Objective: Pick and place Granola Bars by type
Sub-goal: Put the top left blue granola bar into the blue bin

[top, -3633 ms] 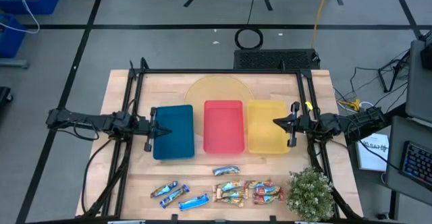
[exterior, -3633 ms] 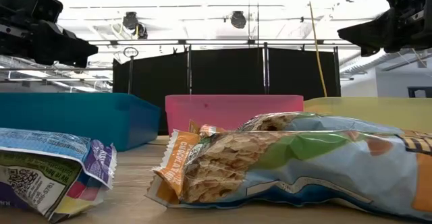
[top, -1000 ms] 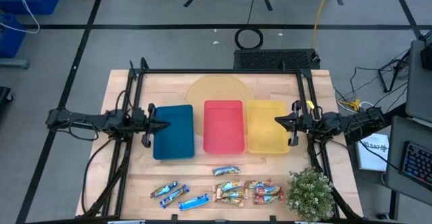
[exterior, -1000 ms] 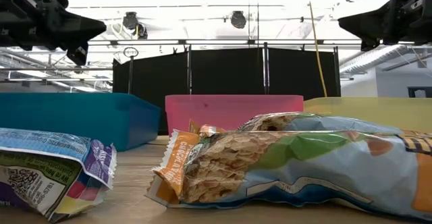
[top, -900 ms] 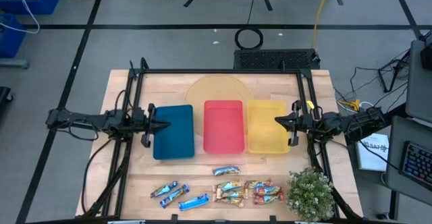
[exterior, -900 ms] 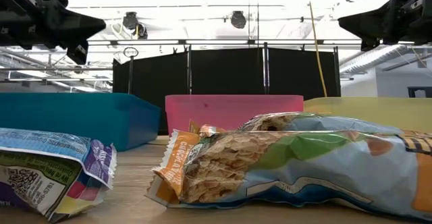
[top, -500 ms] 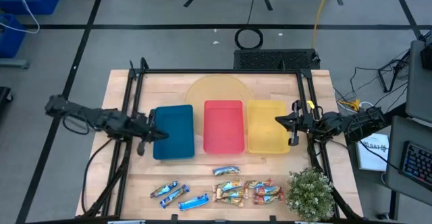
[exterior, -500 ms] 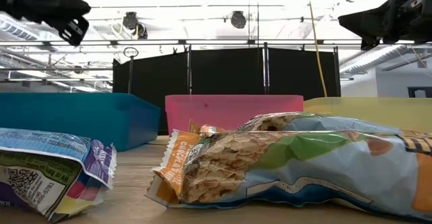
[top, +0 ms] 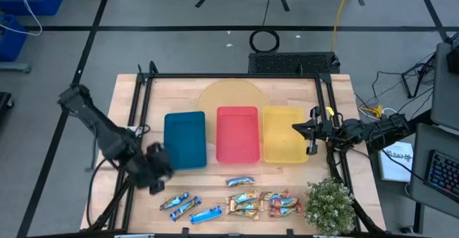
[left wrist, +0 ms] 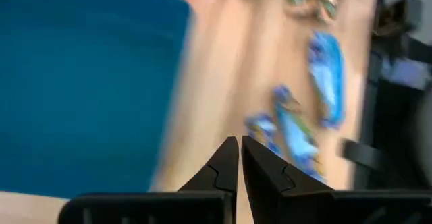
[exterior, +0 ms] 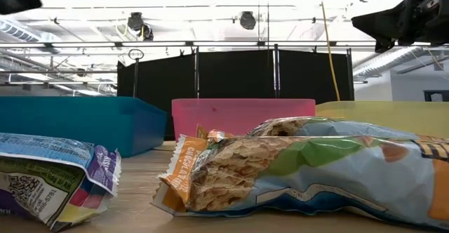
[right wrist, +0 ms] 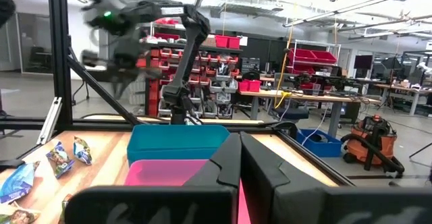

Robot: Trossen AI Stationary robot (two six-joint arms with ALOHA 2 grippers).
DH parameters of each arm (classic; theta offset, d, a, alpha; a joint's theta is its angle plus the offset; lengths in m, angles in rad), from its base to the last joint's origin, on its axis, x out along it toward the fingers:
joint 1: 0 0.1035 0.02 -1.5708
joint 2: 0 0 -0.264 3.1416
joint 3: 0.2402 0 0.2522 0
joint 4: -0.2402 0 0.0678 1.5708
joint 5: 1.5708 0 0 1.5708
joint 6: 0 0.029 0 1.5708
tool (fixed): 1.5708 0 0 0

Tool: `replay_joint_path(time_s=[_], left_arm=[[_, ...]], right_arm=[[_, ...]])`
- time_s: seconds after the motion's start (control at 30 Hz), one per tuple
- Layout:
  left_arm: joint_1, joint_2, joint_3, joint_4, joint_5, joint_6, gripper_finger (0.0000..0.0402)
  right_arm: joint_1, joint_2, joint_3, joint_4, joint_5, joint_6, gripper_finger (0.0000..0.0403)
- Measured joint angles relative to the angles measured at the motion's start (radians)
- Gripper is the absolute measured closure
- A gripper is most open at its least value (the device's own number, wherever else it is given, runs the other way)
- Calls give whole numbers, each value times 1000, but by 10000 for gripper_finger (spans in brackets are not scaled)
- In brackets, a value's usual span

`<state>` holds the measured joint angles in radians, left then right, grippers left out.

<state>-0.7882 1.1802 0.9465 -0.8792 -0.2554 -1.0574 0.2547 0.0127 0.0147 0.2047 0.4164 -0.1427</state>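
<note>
Several wrapped granola bars lie flat on the table near its near edge: bright blue ones [top: 185, 207] at the left, tan-and-light-blue ones [top: 244, 197] in the middle, red-orange ones [top: 282, 203] at the right. My left gripper [top: 159, 172] is shut and empty. It hangs above the table just near of the blue tray [top: 184, 139] and just far-left of the blue bars, which also show in the left wrist view [left wrist: 291, 131]. My right gripper [top: 294, 130] is shut and empty, held over the yellow tray's [top: 285, 143] right part.
A red tray [top: 237, 134] stands between the blue and yellow trays. A round pale board [top: 229, 94] lies behind them. A small potted plant [top: 330, 206] stands at the near right corner. A black frame [top: 237, 76] runs round the table.
My left gripper has swung from the blue tray's left edge toward the table's near edge, down toward the blue bars. It has turned from pointing right to slanting near-right, and it has left the low view at the top left.
</note>
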Motion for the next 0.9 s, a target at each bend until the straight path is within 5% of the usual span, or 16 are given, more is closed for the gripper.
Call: replay_joint_path(time_s=[0.3,0.67,0.9], left_arm=[[-113,270,-1,100,205,-143,354],[-101,381,-1,195,238,-160,158],[-105,466,-2,195,237,-152,105]], right_arm=[[0,0,0,0,-1,41,403],[0,0,0,0,-1,23,403],[0,0,0,0,-1,19,403]])
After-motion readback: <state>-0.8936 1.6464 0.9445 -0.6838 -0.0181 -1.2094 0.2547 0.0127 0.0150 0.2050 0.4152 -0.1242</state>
